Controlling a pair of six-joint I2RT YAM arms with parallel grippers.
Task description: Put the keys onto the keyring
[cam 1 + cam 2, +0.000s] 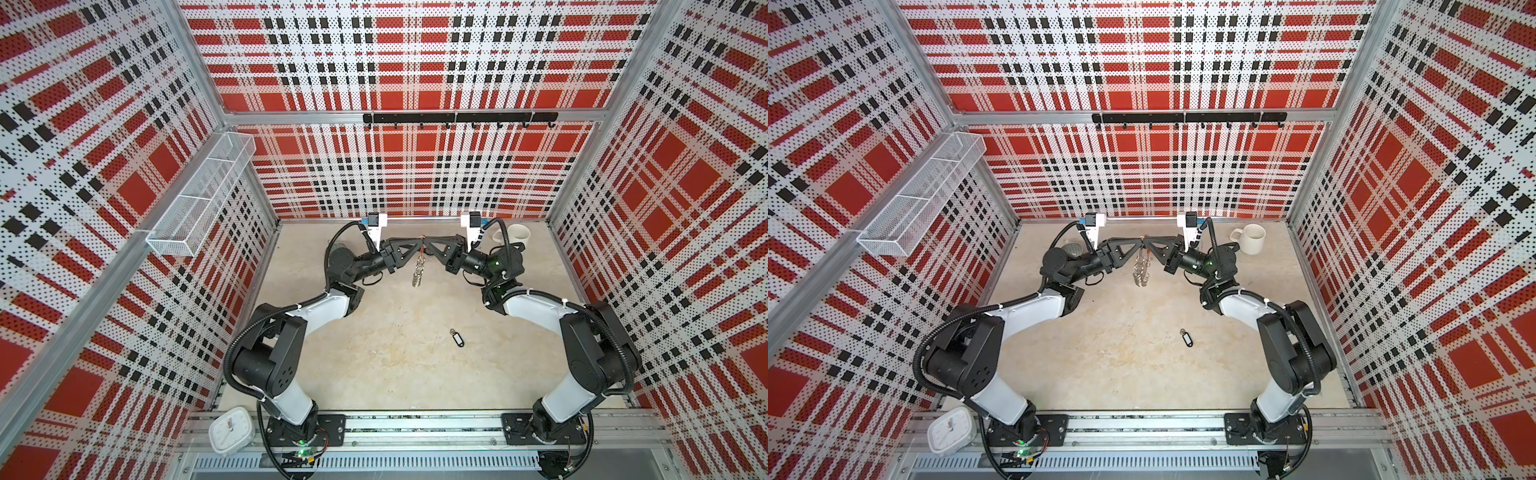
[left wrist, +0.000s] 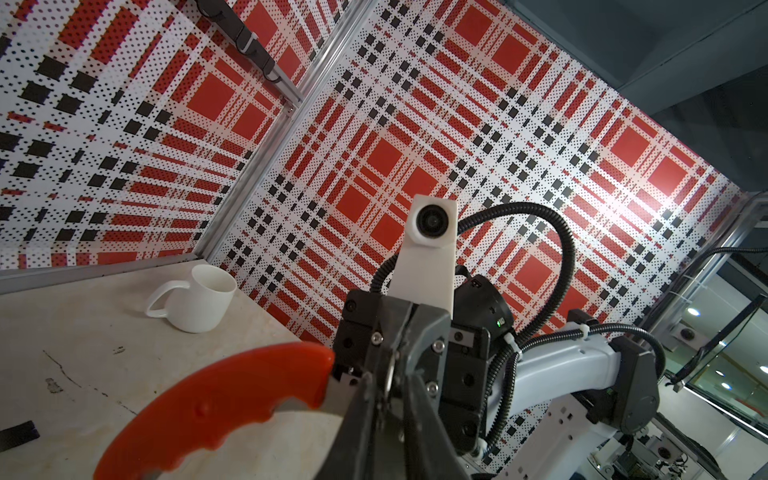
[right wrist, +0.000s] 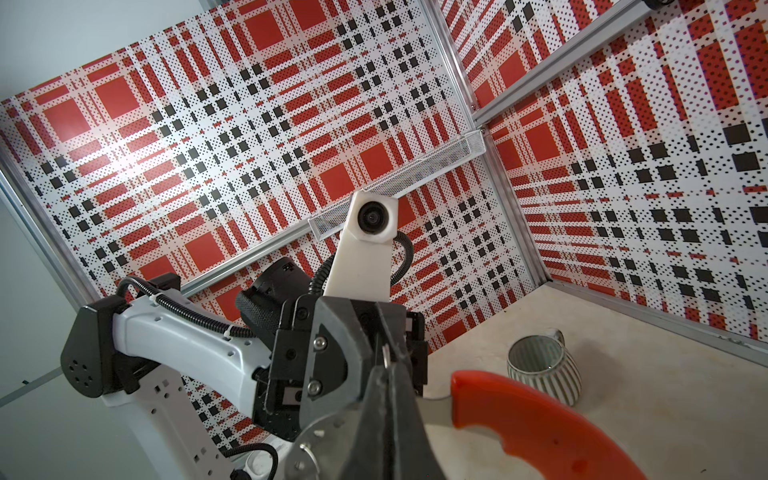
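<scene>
Tip to tip at the back of the table [image 1: 374, 374]: left gripper [image 1: 419, 241] and right gripper [image 1: 428, 242] are both clamped on the top of the keyring [image 1: 417, 270]. It hangs between them, clear of the table, silver rings [image 1: 1140, 276] dangling. In the left wrist view its red bar [image 2: 216, 407] curves out from the closed jaws. The key [image 1: 457, 336] lies flat on the table nearer the right arm, well apart from the keyring, untouched. A white mug [image 1: 1252, 239] stands at the far right.

The left gripper [image 1: 1141, 240] and right gripper [image 1: 1147, 240] pinch the keyring [image 1: 1140, 271], which dangles below their jaws; the key tag [image 1: 1187, 339] lies well apart.
</scene>
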